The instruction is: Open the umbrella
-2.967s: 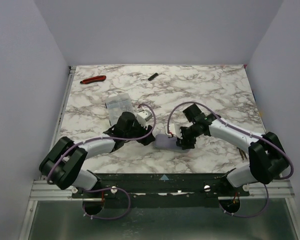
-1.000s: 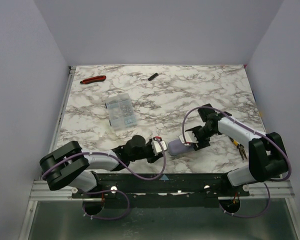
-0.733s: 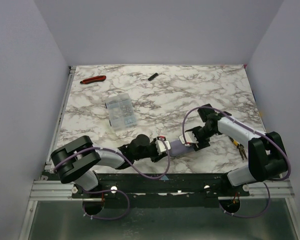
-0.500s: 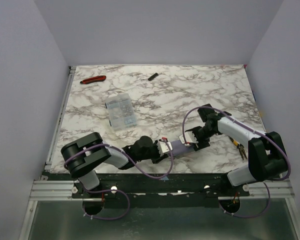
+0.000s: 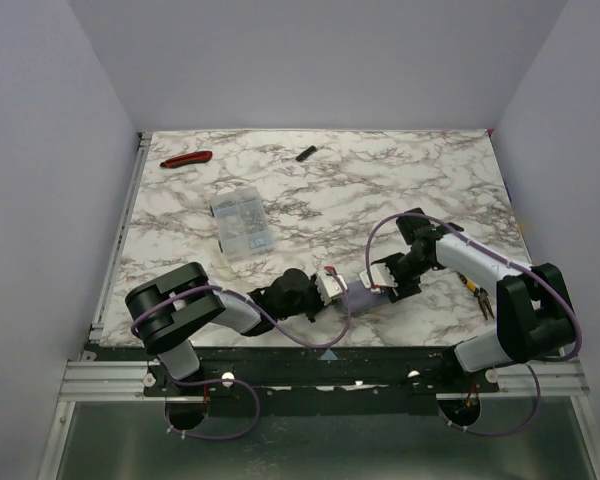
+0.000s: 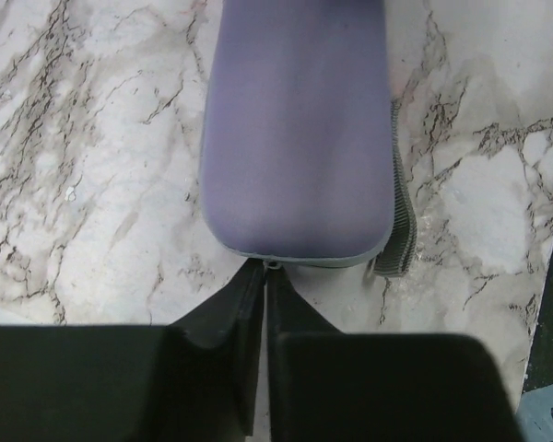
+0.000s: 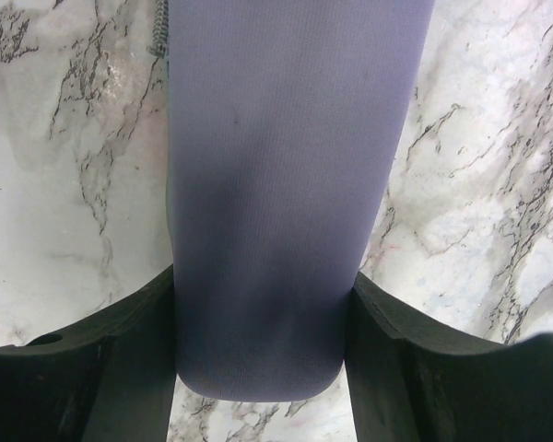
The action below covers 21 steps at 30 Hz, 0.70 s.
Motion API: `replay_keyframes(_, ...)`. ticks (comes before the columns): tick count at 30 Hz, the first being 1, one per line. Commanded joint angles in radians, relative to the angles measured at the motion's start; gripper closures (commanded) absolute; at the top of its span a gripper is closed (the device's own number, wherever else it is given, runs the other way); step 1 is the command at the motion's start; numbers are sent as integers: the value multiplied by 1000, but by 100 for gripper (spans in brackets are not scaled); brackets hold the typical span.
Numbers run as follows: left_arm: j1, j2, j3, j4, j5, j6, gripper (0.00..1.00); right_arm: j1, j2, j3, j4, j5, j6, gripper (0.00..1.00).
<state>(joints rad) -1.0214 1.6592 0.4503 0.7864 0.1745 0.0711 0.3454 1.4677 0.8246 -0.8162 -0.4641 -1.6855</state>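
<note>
The umbrella [image 5: 354, 296] lies collapsed as a lavender pill-shaped oblong on the marble table near the front edge. My right gripper [image 5: 380, 283] clasps its right end; in the right wrist view both black fingers press the sides of the umbrella [image 7: 286, 184], the right gripper [image 7: 263, 285] shut on it. My left gripper [image 5: 331, 290] meets the left end. In the left wrist view the left gripper [image 6: 265, 269] is shut, its tips pinching a small zip pull [image 6: 273, 265] at the seam of the umbrella [image 6: 295, 138]. A grey ribbed strap [image 6: 401, 230] hangs beside that end.
A clear plastic box [image 5: 240, 223] of small parts stands left of centre. A red-and-black tool [image 5: 186, 158] and a small black piece [image 5: 305, 153] lie at the back. Pliers [image 5: 477, 295] rest by the right arm's base. The table's front edge [image 5: 325, 347] is close below the umbrella.
My left arm has slid right along the front edge up to the umbrella's left end, and its gripper has gone from open to shut there. The right arm and umbrella moved a little to the right.
</note>
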Motion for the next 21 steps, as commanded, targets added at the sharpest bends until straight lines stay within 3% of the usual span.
replay_keyframes(1,-5,-2,25,23,-6,-5,100,3,-5,-26,-48,-39,-66,67)
replay_keyframes(13,37,-53,-16,15,-40,71,100,4,20,-38,-124,-4,-356,75)
replay_keyframes(21,46,-63,-9,1,-23,93,100,5,38,-29,-164,-11,-540,73)
